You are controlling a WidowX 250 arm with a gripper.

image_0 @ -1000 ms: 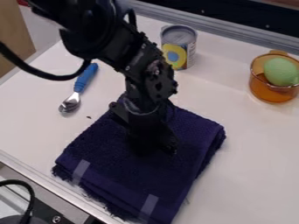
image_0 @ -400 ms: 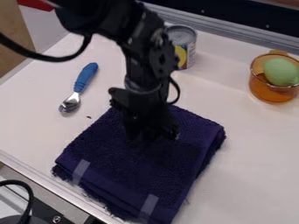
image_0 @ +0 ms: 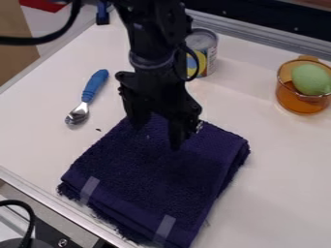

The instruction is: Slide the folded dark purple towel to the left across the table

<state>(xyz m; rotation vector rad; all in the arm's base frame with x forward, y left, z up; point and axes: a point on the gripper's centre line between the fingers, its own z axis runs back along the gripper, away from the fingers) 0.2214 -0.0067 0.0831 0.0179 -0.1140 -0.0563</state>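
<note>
The towel (image_0: 155, 179) lies beneath the wide-spread, empty pincer (image_0: 157, 137), most of its folded length stretching from there toward the camera.

can (image_0: 205, 44) was partly hidden behind the arm (image_0: 152, 24), tool (image_0: 156, 137) covered some towel (image_0: 152, 181), towel's bottom was cut off

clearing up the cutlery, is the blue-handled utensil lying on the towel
No, the blue-handled utensil lies on the white table, apart from the folded towel.
</note>
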